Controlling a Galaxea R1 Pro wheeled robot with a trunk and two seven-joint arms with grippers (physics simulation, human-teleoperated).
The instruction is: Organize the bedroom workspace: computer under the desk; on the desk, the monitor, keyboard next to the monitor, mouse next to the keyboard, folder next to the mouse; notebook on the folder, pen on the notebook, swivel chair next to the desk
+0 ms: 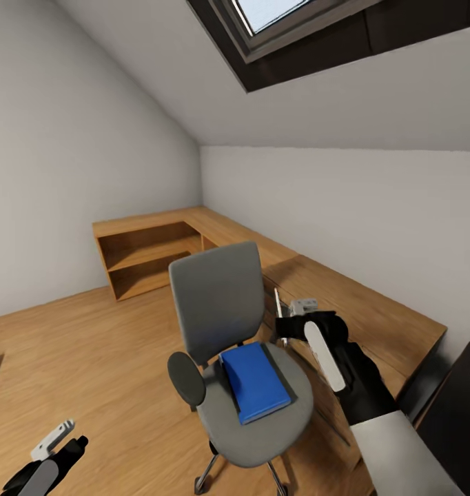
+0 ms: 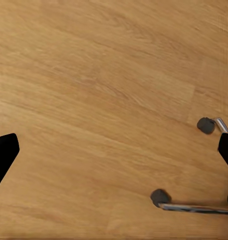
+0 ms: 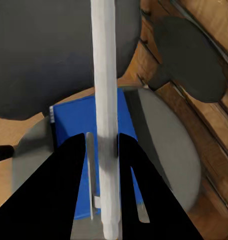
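Note:
The grey swivel chair (image 1: pixel 218 303) stands on the wooden floor with the bright blue folder (image 1: pixel 254 382) lying flat on its seat. My right gripper (image 1: pixel 284 325) hovers just right of the seat, above the folder's far end, shut on the thin white pen (image 1: pixel 279 306). In the right wrist view the pen (image 3: pixel 104 75) runs straight out between the gripper's (image 3: pixel 107 185) black fingers, over the folder (image 3: pixel 73 125). My left gripper (image 1: pixel 56 441) hangs low at the front left, open over bare floor (image 2: pixel 114 155). A black corner of the desk (image 1: pixel 462 413) shows at the right. Notebook, computer, monitor, keyboard and mouse are out of view.
A low wooden shelf unit (image 1: pixel 152 251) runs along the back wall and continues as a long wooden counter (image 1: pixel 359 310) right behind the chair. The chair's chrome legs and castors (image 2: pixel 161 197) lie near my left gripper. A skylight sits in the sloped ceiling.

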